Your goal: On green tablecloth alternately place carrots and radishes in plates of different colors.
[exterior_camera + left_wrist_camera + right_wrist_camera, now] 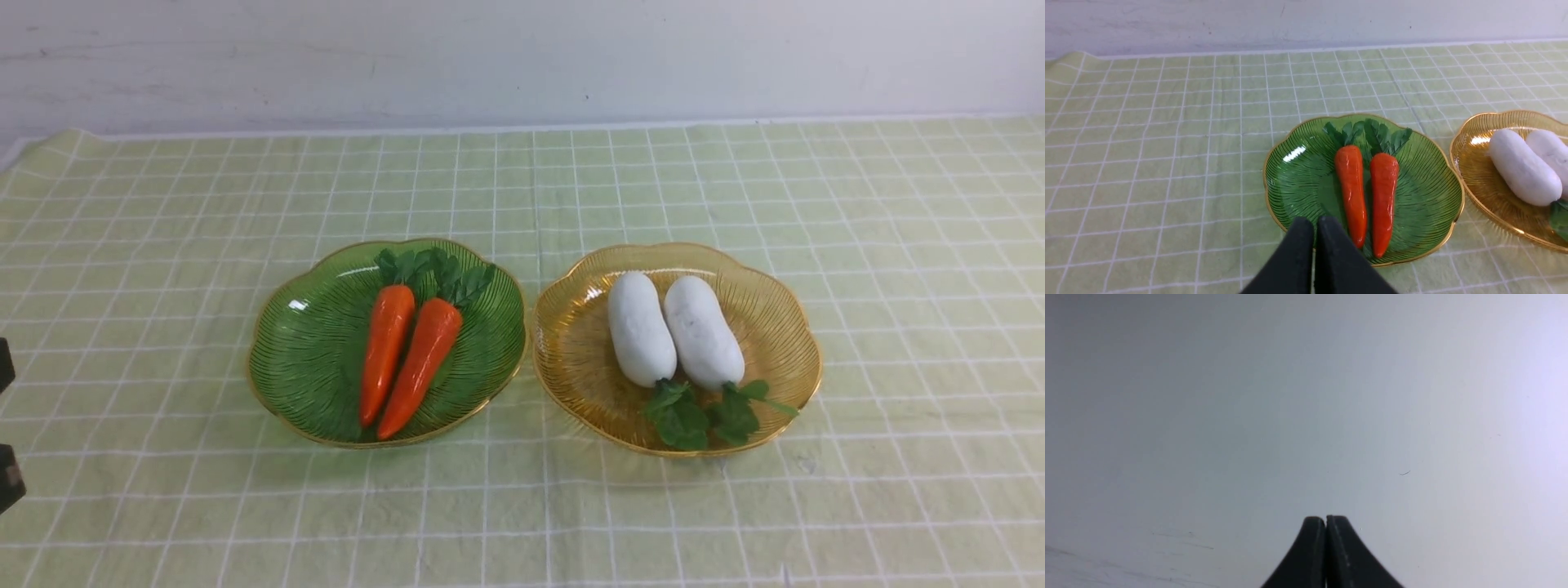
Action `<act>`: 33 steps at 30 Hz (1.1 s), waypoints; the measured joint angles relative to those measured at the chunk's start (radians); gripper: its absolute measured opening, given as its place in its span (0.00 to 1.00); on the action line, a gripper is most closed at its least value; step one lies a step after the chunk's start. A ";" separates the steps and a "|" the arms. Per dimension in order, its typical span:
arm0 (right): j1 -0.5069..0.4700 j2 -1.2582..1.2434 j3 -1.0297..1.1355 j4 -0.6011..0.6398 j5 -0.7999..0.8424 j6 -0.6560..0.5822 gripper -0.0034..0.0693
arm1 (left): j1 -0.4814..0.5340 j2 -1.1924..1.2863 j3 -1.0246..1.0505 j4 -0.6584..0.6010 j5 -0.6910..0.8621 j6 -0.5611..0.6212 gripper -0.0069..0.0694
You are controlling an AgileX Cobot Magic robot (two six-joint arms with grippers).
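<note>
My left claw (1314,223) is aimed across the table at the green plate (310,351), well apart from it, its two black fingers pressed together on nothing. In the front view only dark bits of that arm show at the left edge. My right claw (1325,519) is likewise pressed together and empty, and its camera sees only a plain pale grey surface.

There are two plates, side by side and almost touching at the rims. The green plate on the left holds two carrots: one carrot (385,351) and a second carrot (424,363) just beside it, leafy tops toward the wall, tips toward me. The amber plate (580,351) on the right holds two radishes, the left radish (641,331) and the right radish (702,331) lying against each other with their green sprigs toward me.

Everything sits on the green tablecloth (163,204), pale with thin white grid lines and slightly wrinkled. Behind it rises a white wall (522,57), scuffed in places.
</note>
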 joint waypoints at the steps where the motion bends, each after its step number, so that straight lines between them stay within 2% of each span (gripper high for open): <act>1: 0.000 0.000 0.000 0.000 0.000 0.000 0.03 | 0.000 -0.001 0.000 0.000 0.000 0.000 0.08; 14: 0.000 0.000 0.000 0.000 0.004 0.000 0.03 | 0.000 -0.001 0.000 0.005 0.083 0.004 0.08; 21: 0.000 0.000 0.000 0.000 0.004 0.000 0.03 | -0.001 -0.020 0.039 0.061 0.036 0.021 0.08; 27: 0.000 0.000 0.000 0.000 0.004 0.000 0.03 | 0.038 -0.201 0.272 0.016 -0.198 0.097 0.08; 30: 0.000 0.000 0.000 0.000 0.004 0.000 0.03 | 0.108 -0.360 0.476 -0.063 -0.314 0.217 0.08; 33: 0.000 0.000 0.000 0.000 0.004 0.000 0.03 | 0.135 -0.477 0.643 -0.106 -0.326 0.327 0.08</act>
